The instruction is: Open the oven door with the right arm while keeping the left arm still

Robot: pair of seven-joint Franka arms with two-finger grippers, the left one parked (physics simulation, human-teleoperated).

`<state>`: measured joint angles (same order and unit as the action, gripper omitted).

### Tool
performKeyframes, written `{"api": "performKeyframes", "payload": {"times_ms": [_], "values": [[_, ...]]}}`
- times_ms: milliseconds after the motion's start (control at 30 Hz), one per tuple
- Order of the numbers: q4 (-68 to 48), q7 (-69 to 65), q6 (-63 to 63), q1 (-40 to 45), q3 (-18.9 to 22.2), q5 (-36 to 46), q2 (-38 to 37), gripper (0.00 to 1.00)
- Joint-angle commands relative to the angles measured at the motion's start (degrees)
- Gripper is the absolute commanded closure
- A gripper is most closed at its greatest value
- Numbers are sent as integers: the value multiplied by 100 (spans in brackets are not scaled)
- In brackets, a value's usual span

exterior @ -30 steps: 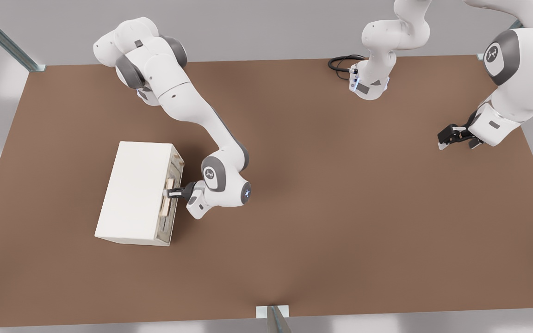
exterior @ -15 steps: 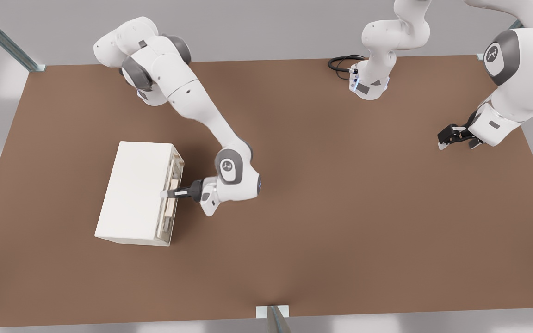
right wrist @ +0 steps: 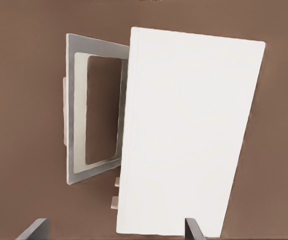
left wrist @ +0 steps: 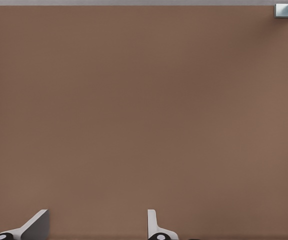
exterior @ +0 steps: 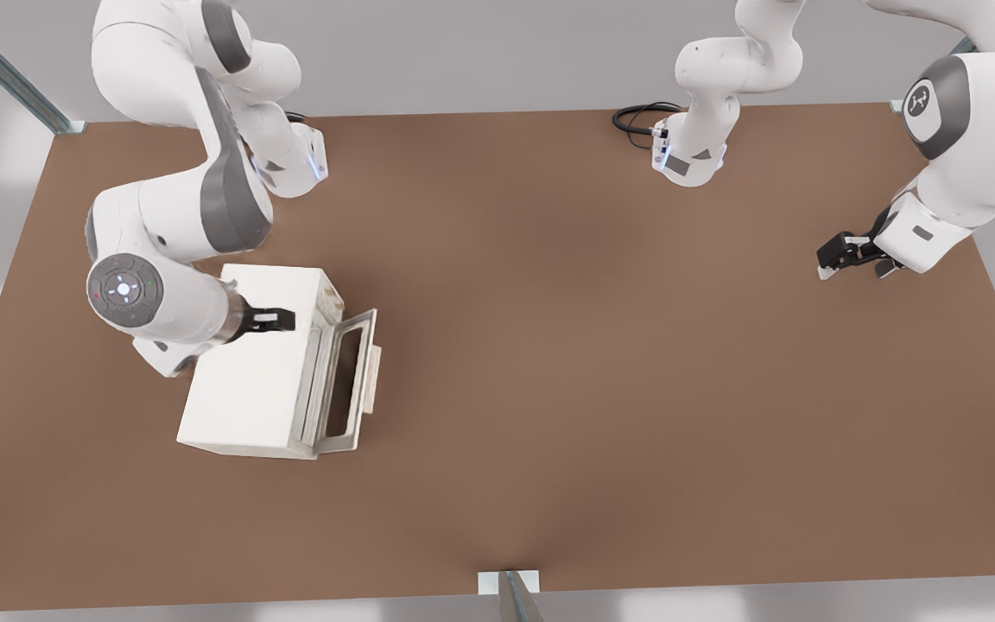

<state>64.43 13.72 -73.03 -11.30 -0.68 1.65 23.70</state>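
Since half a second ago the right arm [exterior: 204, 181] has swung away from the front of the oven [exterior: 251, 371] and folded back above it, and the oven door [exterior: 351, 380], shut then, now hangs dropped open. The gripper [exterior: 277, 320] that was at the handle then is now above the oven's white top, holding nothing.

In the front view the cream-white oven sits on the brown table [exterior: 601, 363] toward the front view's left. Its door is hinged along the lower edge and tilts outward toward the front view's right, the see-through window showing table through it and the pale bar handle [exterior: 374, 371] on the far, free edge. It looks about half open rather than lying flat; likely it rests there because nothing holds it.

In the right wrist view the camera looks down on the oven top [right wrist: 189, 135] and the opened door [right wrist: 79, 110] beside it. The two fingertips [right wrist: 34, 231] stand well apart with only air between them, so the jaws are spread wide and empty. The door handle lies well apart from them, beyond the oven's front edge.

The opening seems largely done.
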Motion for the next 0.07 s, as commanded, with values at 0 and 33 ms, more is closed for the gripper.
{"api": "performKeyframes", "payload": {"times_ms": [0, 33], "values": [[-71, -440, 482, 137, -2, 327, -6, 0], [-71, -440, 500, 119, -37, 301, -6, 0]]}}
